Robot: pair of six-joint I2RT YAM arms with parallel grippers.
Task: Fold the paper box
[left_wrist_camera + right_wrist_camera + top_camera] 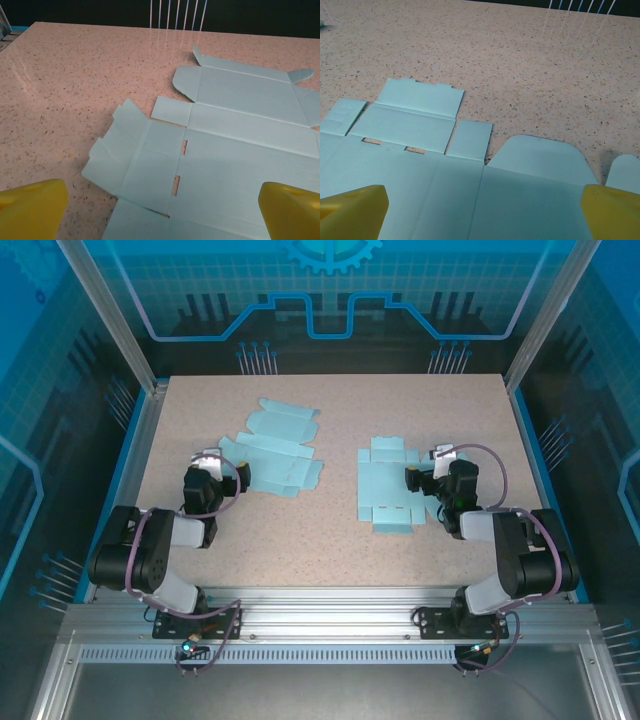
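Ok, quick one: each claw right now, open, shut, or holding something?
Left claw: open, holding nothing, over the left flat paper box.
Right claw: open, holding nothing, over the right flat paper box.

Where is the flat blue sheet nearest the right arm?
In the overhead view the sheet lies flat on the table, right of centre, just beside the open right gripper, the other sheet to its left.

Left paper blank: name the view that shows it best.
Top external: the left paper blank appears nearly whole, flaps spread. Left wrist shows part close up, edges cropped. Right wrist faces the right paper blank.
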